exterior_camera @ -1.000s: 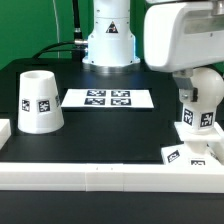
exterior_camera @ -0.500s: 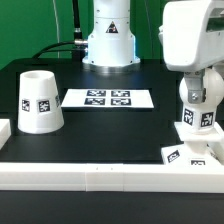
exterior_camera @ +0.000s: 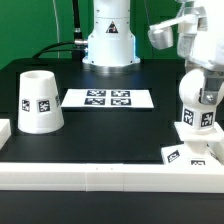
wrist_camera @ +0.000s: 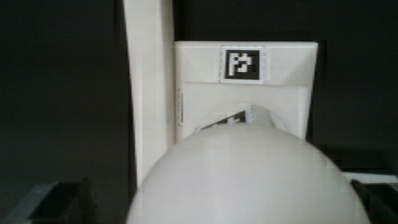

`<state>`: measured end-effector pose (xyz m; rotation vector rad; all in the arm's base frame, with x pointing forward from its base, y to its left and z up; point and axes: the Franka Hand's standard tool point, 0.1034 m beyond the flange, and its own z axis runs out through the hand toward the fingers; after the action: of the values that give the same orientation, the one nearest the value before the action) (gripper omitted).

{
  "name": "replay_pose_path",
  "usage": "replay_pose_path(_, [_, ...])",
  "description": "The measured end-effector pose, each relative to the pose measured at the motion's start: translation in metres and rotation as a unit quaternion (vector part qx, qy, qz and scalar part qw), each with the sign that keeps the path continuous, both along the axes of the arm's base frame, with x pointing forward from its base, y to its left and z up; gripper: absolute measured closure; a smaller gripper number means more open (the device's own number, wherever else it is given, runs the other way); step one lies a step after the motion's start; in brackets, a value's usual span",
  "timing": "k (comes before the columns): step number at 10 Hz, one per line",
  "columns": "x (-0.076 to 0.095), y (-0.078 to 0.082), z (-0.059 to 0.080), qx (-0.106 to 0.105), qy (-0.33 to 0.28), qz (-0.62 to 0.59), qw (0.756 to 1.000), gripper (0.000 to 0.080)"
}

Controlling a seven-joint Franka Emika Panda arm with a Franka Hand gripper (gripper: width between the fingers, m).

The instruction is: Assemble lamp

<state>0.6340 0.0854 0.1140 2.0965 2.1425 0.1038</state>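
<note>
The white ball-shaped bulb, with black-and-white tags, stands upright at the exterior view's right, on top of the low base. My gripper comes down onto it from above. In the wrist view the bulb fills the space between my dark fingers, and my gripper is closed on it. Past the bulb lies the base with its tag. The tapered shade stands mouth-down at the exterior view's left, well apart.
The marker board lies flat at the middle back. A long white rail runs along the front edge and shows beside the base in the wrist view. The arm's pedestal stands behind.
The arm's upper wrist has turned. The bulb, base and shade stay where they were.
</note>
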Motion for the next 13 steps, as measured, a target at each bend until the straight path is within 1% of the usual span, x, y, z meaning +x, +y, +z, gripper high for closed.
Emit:
replay_pose_path(2, [0.0001,0.0027,-0.0002,-0.015,0.000,0.052,0.999,0.0101])
replay_pose_path(4, [-0.0005,0.0057,-0.0010,-0.018,0.002,0.074,0.997,0.0101])
replay_pose_path(5, [-0.0011,0.0057,-0.0026,-0.018,0.003,0.075,0.997,0.0208])
replay_pose_path(7, [-0.0010,0.0049,-0.0026,-0.018,0.003,0.072,0.997,0.0224])
replay_pose_path(10, [-0.0009,0.0037,-0.0026,-0.015,0.002,0.056,0.998,0.0224])
replay_pose_path(11, [-0.0008,0.0012,-0.0025,-0.006,0.002,0.019,1.000,0.0224])
replay_pose_path(12, [-0.0017,0.0011,-0.0028,0.009,0.000,-0.059,0.998,0.0224])
replay_pose_path(13, [-0.0021,0.0017,-0.0029,0.017,-0.002,-0.115,0.993,0.0223])
